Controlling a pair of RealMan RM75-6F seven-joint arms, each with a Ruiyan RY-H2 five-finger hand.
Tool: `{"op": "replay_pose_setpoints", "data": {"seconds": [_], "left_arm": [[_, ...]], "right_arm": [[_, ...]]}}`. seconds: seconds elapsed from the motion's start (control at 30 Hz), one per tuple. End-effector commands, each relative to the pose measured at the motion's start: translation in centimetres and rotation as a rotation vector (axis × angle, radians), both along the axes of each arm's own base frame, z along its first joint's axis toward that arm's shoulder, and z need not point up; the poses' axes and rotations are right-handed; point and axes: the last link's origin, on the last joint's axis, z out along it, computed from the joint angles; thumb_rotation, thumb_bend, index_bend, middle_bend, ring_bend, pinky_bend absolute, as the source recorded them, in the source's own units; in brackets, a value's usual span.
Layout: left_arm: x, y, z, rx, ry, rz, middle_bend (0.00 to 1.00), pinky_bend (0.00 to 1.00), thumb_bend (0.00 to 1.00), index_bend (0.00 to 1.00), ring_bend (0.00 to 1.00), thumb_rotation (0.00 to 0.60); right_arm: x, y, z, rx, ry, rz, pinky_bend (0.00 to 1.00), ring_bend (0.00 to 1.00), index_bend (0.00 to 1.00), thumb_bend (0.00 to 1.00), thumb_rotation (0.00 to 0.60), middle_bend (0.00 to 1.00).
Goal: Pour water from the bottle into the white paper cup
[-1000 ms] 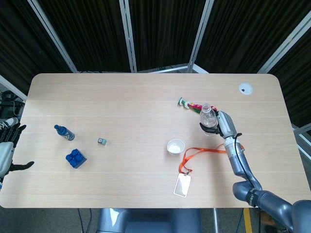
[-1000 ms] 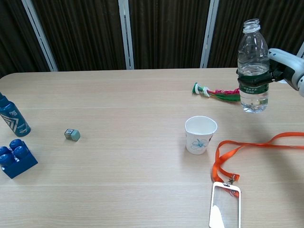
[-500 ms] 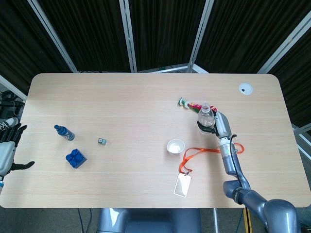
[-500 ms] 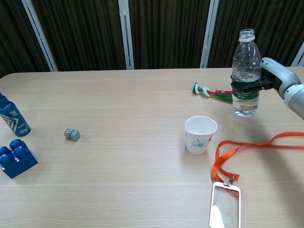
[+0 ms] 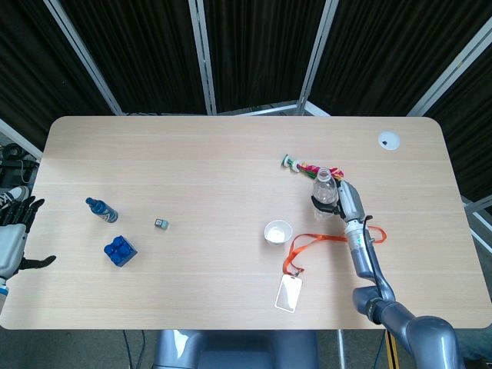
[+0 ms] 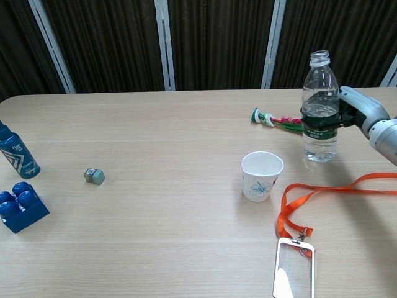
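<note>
A clear, uncapped water bottle (image 6: 321, 112) with a green label is upright, held in my right hand (image 6: 353, 113) a little above the table, right of and behind the white paper cup (image 6: 262, 176). From the head view the bottle (image 5: 325, 187) sits up and to the right of the cup (image 5: 277, 231), with the right hand (image 5: 345, 201) gripping it from its right side. The cup stands upright with a small blue flower print. My left hand (image 5: 14, 234) hangs off the table's left edge with fingers spread, holding nothing.
An orange lanyard (image 6: 310, 200) with a clear badge holder (image 6: 293, 268) lies just right of the cup. A red-green feathered toy (image 6: 281, 120) lies behind the bottle. At the left are a blue bottle (image 6: 17, 153), a blue brick (image 6: 20, 207) and a small grey cube (image 6: 94, 176).
My right hand has carried the bottle left toward the cup and lowered it, keeping it upright. The left hand has not moved.
</note>
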Motion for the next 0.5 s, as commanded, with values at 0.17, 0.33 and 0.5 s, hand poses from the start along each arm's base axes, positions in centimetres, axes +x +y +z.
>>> {"op": "replay_pose_setpoints", "data": {"seconds": [0.17, 0.33, 0.5], "left_arm": [[0.04, -0.05, 0.01, 0.000, -0.002, -0.002, 0.00, 0.00, 0.04, 0.00, 0.00, 0.600], [0.06, -0.09, 0.02, -0.001, -0.003, -0.003, 0.00, 0.00, 0.04, 0.00, 0.00, 0.600], [0.08, -0.12, -0.04, -0.004, 0.000, -0.005, 0.00, 0.00, 0.04, 0.00, 0.00, 0.600]], "right_arm": [[-0.36, 0.22, -0.17, 0.015, -0.038, -0.018, 0.46, 0.45, 0.39, 0.41, 0.600, 0.48], [-0.59, 0.44, -0.18, 0.019, -0.055, -0.017, 0.44, 0.42, 0.33, 0.35, 0.600, 0.44], [-0.81, 0.60, -0.16, 0.020, -0.063, -0.017, 0.43, 0.41, 0.31, 0.34, 0.600, 0.44]]}}
